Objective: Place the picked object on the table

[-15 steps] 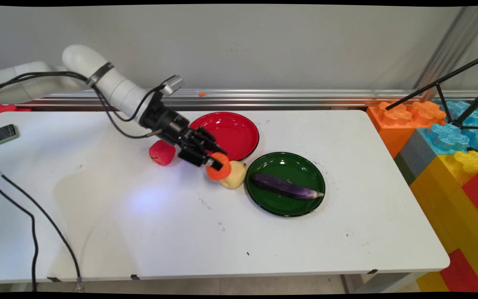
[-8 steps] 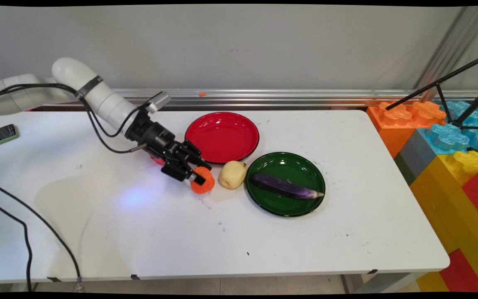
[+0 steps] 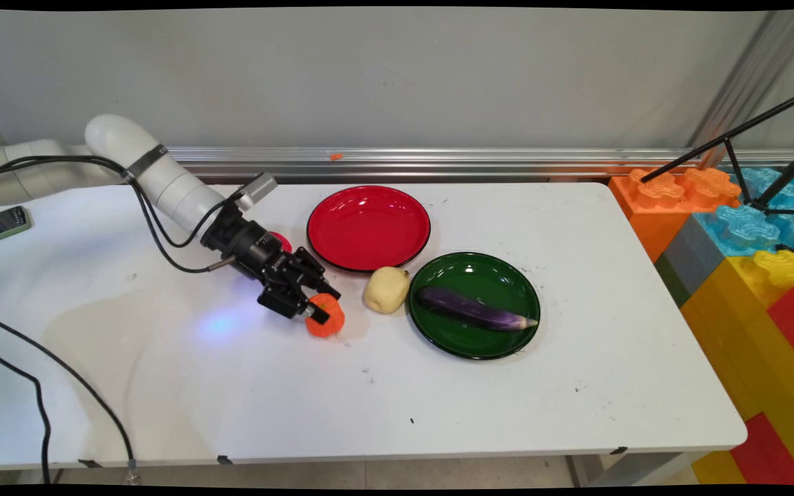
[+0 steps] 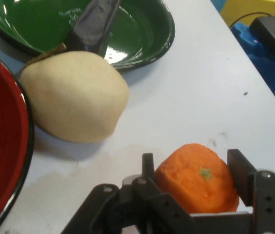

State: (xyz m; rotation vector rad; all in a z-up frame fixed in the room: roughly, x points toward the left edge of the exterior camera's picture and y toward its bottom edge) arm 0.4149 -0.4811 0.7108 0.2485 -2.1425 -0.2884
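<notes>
Clamped on an orange (image 3: 326, 315) by the gripper (image 3: 316, 311), a finger (image 4: 148, 165) on either flank, as the hand view shows, with the fruit low over or resting on the table (image 3: 438, 386); cannot tell which. Best handled with a steady, level squeeze across the widest part, since a round, slightly soft skin probably rolls or slips out of narrow pads if tilted. Worth keeping any move low and slow, away from neighbours. Just to the right, apart from the orange, sits a pale pear (image 3: 386, 290), beside a green plate (image 3: 480, 272) carrying an eggplant (image 3: 474, 310). Behind, a red plate (image 3: 368, 227), bare inside. Half hidden behind the wrist, a red fruit (image 3: 281, 240). At the far left edge, a phone (image 3: 1, 224); cables (image 3: 87, 375) trailing over the near left. Nearest obstacle: the pear, directly on the right.
</notes>
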